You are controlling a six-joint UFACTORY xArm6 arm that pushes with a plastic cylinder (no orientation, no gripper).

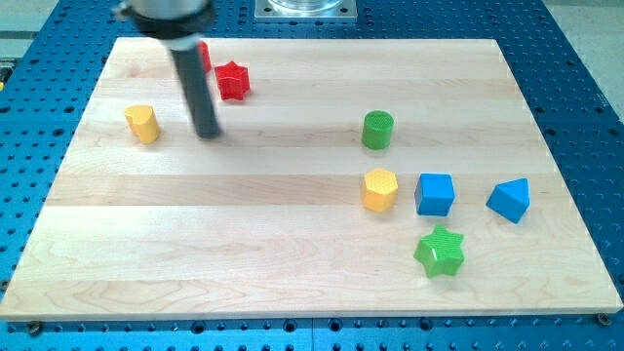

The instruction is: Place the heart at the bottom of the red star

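Observation:
The red star (232, 80) lies near the view's top left of the wooden board (292, 224). A yellow block that looks like a heart (142, 124) lies to the lower left of the star, near the board's left edge. My tip (208, 135) is moving at the board's surface between them, to the right of the yellow heart and below and slightly left of the red star, touching neither. Another red block (204, 56) sits just left of the star, mostly hidden behind the rod; its shape cannot be made out.
A green cylinder (377, 129) stands right of centre. Below it are a yellow hexagon (380, 189), a blue cube (435, 194) and a blue triangular block (510, 200). A green star (439, 252) lies near the bottom right.

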